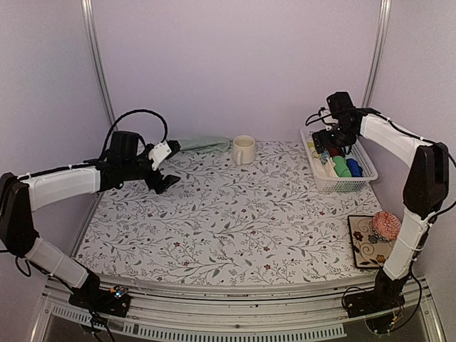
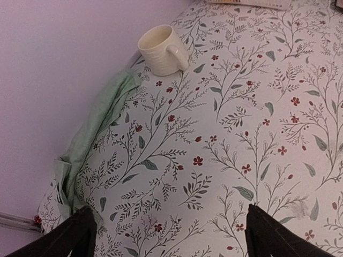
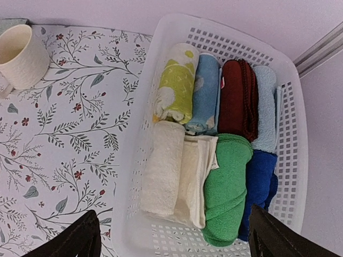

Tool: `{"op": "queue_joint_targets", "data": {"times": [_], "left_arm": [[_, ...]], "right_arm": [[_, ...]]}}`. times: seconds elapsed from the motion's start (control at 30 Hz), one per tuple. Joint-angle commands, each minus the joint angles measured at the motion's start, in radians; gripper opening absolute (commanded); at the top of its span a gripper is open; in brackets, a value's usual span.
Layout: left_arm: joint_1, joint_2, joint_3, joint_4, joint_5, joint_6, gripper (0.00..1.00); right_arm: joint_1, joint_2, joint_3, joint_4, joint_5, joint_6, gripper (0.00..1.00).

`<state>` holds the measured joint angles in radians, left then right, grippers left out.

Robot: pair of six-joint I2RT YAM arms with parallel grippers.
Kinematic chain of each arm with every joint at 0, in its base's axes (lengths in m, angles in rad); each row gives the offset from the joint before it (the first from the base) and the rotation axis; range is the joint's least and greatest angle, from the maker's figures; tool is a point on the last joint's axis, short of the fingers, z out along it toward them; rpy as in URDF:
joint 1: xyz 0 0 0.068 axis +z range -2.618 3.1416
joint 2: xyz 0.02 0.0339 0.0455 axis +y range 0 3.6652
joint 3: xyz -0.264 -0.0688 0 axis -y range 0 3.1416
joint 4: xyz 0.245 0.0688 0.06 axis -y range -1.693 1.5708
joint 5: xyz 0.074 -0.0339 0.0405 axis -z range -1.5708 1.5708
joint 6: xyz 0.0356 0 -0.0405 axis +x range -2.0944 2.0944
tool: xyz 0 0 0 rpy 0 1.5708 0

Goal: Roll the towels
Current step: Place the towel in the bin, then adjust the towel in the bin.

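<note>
Nearest, at the lower right of the top view, a patterned square plate (image 1: 363,246) lay on the bench (image 1: 235,228), with a pink round object (image 1: 387,224) at its upper right corner. Further in, at the left of that view, the left tool (image 1: 168,182) hung released above the bench. Its fingers sat spread at the bottom corners of the left wrist view, with nothing between them. At the right, the right tool (image 1: 329,148) was poised over the white basket (image 1: 360,174), likewise released, with its jaws apart above the basket's lower end in the right wrist view. Inside lay a cream rolled towel (image 3: 163,168) touching a cream folded towel (image 3: 195,179), then a green roll (image 3: 228,187) and a dark blue roll (image 3: 261,184). A maroon roll (image 3: 238,99) lay among others in the upper row. Farthest, the cream mug (image 1: 244,149) stood upright near the bench's back edge. Just left of it the sage green towel (image 1: 203,144) lay crumpled along the wall, apart from both tools.
</note>
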<state>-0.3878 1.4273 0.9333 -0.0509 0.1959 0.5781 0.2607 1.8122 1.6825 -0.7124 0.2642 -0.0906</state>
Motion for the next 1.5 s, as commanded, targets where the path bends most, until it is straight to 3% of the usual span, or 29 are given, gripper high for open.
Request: {"op": "queue_joint_targets", "data": {"times": [0.0, 0.27, 0.47, 1.07, 1.47], "left_arm": [[0.004, 0.025, -0.01, 0.0, 0.01, -0.036, 0.97], [0.002, 0.042, -0.032, 0.013, 0.023, -0.038, 0.97], [0.001, 0.052, -0.042, 0.026, 0.031, -0.035, 0.97], [0.0, 0.075, -0.06, 0.051, 0.036, -0.035, 0.97], [0.0, 0.08, -0.064, 0.06, 0.036, -0.033, 0.97]], "right_arm": [[-0.005, 0.097, 0.032, 0.023, -0.043, 0.014, 0.91], [-0.068, 0.198, 0.107, 0.002, -0.171, 0.039, 0.62], [-0.088, 0.265, 0.14, -0.035, -0.23, 0.028, 0.53], [-0.088, 0.405, 0.193, -0.129, -0.184, 0.006, 0.53], [-0.09, 0.468, 0.239, -0.164, -0.191, 0.017, 0.34]]}}
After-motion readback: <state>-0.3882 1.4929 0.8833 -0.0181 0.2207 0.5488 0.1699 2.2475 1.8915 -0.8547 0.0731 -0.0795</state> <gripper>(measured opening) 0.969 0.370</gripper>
